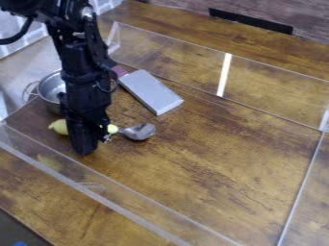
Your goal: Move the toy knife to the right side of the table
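Gripper closed on the toy knife, near the left end of the table

The gripper [88, 145] points straight down with its fingers together on the middle of the toy knife [60, 126]. The knife lies left-right, its yellow handle to the left and silver tip to the right. The right side of the table [238, 168] is well apart from it.

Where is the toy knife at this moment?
In the camera view, the toy knife lies on the left part of the table, just in front of the pot and grey slab, with the gripper clamped over its middle.
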Robot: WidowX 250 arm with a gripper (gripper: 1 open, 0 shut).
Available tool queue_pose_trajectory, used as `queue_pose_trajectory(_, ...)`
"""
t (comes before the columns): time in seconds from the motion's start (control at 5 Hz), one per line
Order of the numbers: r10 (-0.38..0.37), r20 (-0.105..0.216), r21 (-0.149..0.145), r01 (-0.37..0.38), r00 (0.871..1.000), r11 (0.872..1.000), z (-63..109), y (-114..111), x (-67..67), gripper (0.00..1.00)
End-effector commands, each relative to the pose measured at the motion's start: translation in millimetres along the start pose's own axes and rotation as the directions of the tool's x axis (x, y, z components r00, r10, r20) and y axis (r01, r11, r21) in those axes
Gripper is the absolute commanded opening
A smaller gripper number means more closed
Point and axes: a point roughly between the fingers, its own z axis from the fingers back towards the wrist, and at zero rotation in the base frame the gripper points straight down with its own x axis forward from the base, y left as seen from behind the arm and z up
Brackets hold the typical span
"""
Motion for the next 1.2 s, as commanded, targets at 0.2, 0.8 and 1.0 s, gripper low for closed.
queue_pose_trajectory(0.2, 0.030, 0.024, -0.025, -0.029, 0.999, 0.999, 14.4, 17, 5.1, 0.00)
queue_pose_trajectory(0.8, 0.031, -0.027, -0.069, -0.033, 0.999, 0.997, 15.5, 27, 2.3, 0.00)
queue_pose_trajectory(1.0, 0.026, -0.042, -0.088, -0.030, 0.999, 0.996, 15.6, 29, 2.4, 0.00)
